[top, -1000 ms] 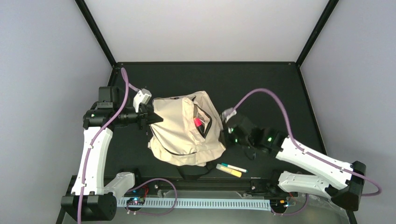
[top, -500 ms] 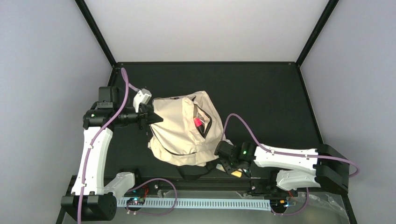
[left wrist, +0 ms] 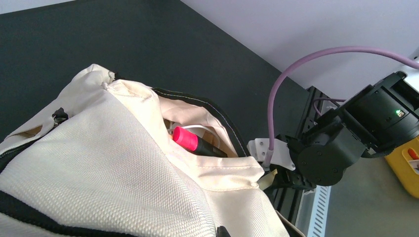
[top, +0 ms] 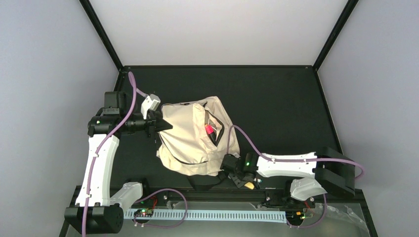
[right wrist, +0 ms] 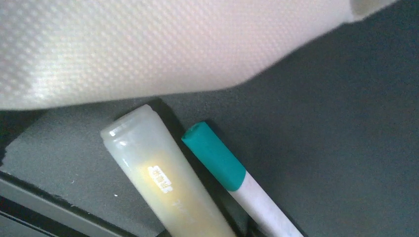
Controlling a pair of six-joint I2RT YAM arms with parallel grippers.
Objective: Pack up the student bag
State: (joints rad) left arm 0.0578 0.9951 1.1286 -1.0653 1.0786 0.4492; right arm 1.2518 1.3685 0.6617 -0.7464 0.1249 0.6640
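The cream student bag (top: 190, 140) lies in the middle of the black table with its top zipper open. A pink-capped marker (top: 209, 129) (left wrist: 185, 139) sticks out of the opening. My left gripper (top: 158, 124) is shut on the fabric at the bag's left edge; bag cloth (left wrist: 99, 168) fills the lower left of its wrist view. My right gripper (top: 238, 178) is low at the bag's near right corner, over a pale yellow highlighter (right wrist: 163, 182) and a teal-capped white pen (right wrist: 217, 158) lying side by side. Its fingers do not show clearly. The highlighter's yellow end (top: 250, 186) pokes out past it.
The bag's black strap (top: 202, 181) trails toward the table's near edge, where a slotted white rail (top: 212, 215) runs. The right arm's purple cable (top: 237, 136) arcs over the bag's right side. Black frame posts stand at the back corners.
The right arm swung from beside the bag's right side down to the near edge and now covers the highlighter and pen. The left arm and the bag stayed still.
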